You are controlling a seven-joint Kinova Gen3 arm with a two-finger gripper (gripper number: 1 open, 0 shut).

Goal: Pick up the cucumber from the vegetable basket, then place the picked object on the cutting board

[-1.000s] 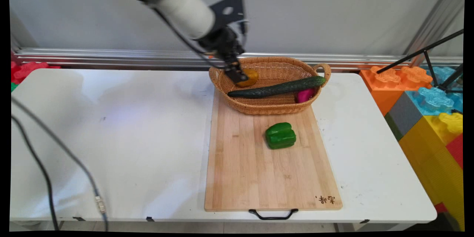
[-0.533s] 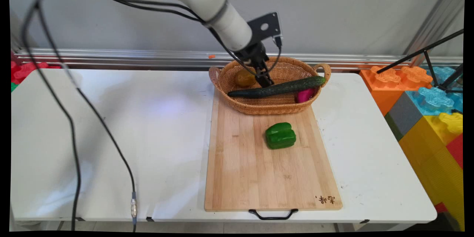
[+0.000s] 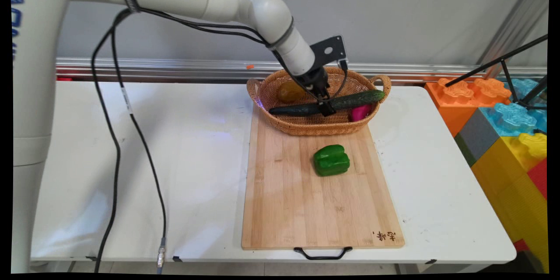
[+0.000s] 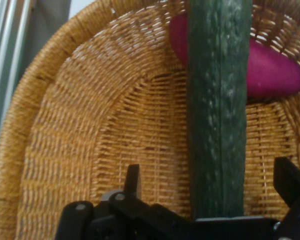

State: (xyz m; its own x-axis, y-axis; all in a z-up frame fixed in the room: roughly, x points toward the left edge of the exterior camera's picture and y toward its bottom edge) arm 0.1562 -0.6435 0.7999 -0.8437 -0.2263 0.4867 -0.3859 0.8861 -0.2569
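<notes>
Shifted rightward from the orange fruit (image 3: 288, 92), the claw (image 3: 326, 109) now straddles the cucumber (image 3: 350, 99) in the basket (image 3: 306, 129); fingers (image 4: 132, 180) spread open, gripping nothing.

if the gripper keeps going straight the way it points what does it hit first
Most likely the cucumber, which lies between the open fingers of the gripper; the wicker basket floor is behind it.

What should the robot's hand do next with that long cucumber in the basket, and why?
Probably close the fingers. The end effector is open, one finger on each side of the cucumber, which lies across the basket over a pink vegetable. Nothing holds the cucumber yet, so closing seems the sensible small move before any lifting.
</notes>
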